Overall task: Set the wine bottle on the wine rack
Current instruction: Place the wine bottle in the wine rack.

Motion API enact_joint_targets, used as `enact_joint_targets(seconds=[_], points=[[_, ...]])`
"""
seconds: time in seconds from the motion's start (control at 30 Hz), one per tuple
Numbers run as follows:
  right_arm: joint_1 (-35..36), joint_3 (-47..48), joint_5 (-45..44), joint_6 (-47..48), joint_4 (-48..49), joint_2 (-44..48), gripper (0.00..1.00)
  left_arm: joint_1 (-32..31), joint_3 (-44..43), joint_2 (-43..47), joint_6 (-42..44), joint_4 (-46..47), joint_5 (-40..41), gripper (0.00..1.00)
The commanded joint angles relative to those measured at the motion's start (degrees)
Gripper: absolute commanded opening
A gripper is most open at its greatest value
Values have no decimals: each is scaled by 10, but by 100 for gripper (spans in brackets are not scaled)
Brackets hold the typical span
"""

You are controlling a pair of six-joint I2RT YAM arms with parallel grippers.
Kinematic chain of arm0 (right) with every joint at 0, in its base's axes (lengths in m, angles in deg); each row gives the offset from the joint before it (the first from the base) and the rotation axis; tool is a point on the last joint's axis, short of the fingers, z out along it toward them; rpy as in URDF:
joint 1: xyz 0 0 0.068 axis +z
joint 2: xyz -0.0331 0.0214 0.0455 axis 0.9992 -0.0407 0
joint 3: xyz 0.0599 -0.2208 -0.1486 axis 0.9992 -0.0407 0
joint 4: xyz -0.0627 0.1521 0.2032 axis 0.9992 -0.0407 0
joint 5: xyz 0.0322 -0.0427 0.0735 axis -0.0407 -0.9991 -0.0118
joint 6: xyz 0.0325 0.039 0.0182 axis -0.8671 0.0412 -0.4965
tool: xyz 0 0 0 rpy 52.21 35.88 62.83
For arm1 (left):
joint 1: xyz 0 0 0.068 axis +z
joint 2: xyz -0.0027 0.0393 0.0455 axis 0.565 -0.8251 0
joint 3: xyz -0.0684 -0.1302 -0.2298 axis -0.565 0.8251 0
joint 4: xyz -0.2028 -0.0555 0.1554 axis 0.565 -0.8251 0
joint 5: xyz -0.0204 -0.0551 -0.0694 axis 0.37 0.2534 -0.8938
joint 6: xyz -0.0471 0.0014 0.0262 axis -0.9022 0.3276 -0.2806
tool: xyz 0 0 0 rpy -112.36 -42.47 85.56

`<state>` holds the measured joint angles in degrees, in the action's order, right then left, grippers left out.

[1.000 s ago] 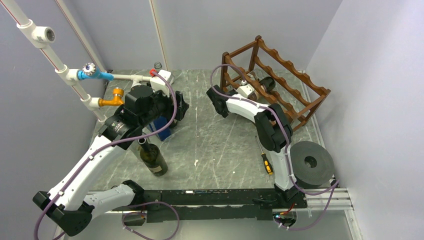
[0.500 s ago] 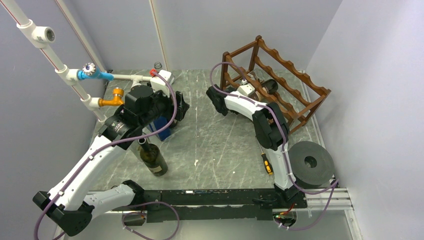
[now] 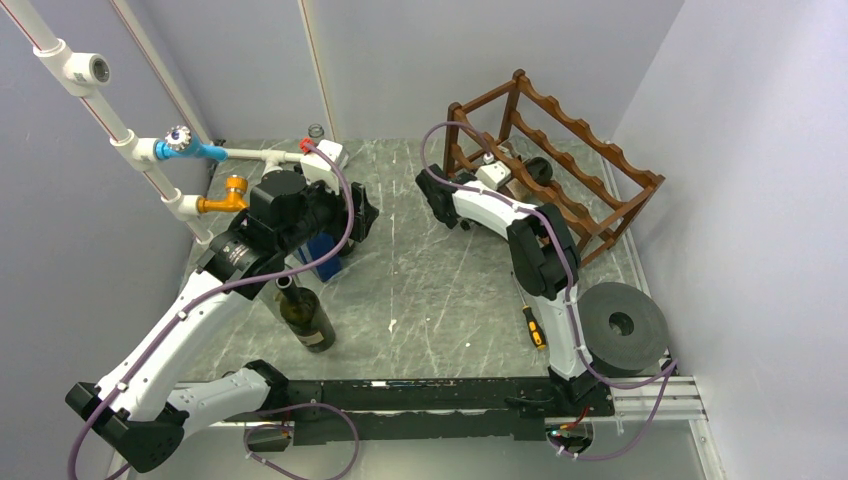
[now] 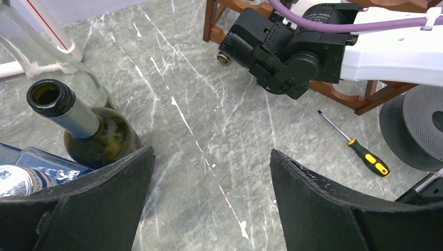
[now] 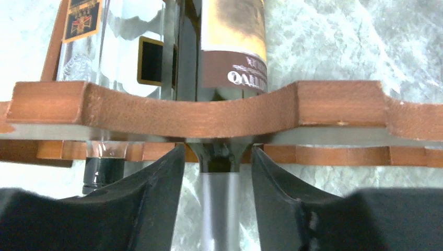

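Grey marbled worktop (image 3: pixel 430 290), pale booth walls.

Item: dark glass wine bottle with a brown-and-gold label (image 5: pixel 232 47), lying in the dark reddish-brown wooden wine rack (image 5: pixel 324 107). Its shoulder sits in a scallop of the lower rail, beneath the one across the middle of the right wrist view, which should keep it from rolling.

Right gripper (image 5: pixel 217 157), lower centre: fingers flank the foil neck with a sliver of gap on each side. The grip is released and the rack appears to carry the weight.

Left gripper (image 4: pixel 211 154): spread wide, empty, above the worktop beside a standing dark green bottle (image 4: pixel 89 130); judged idle.
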<state>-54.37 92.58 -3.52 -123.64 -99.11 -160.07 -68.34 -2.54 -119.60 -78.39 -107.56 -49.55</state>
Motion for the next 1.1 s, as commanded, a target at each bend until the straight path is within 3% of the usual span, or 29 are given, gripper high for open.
enact_joint_targets(seconds=[0.0, 0.07, 0.23, 0.67, 1.07], points=[[-14, 8, -54, 29, 29, 23, 58, 2, -5, -1, -5, 19, -5, 87], [-13, 1, -52, 34, 36, 25, 67, 2, -5, -1, -5, 19, -5, 87], [-3, -16, -45, 40, 49, 33, 74, 2, -5, -1, -6, 19, -7, 87], [48, -90, 39, 140, 152, 70, 78, 2, -7, 4, -5, 18, -3, 87], [78, -275, 275, 373, 398, 213, 82, 2, -1, 21, 8, 24, 22, 91]])
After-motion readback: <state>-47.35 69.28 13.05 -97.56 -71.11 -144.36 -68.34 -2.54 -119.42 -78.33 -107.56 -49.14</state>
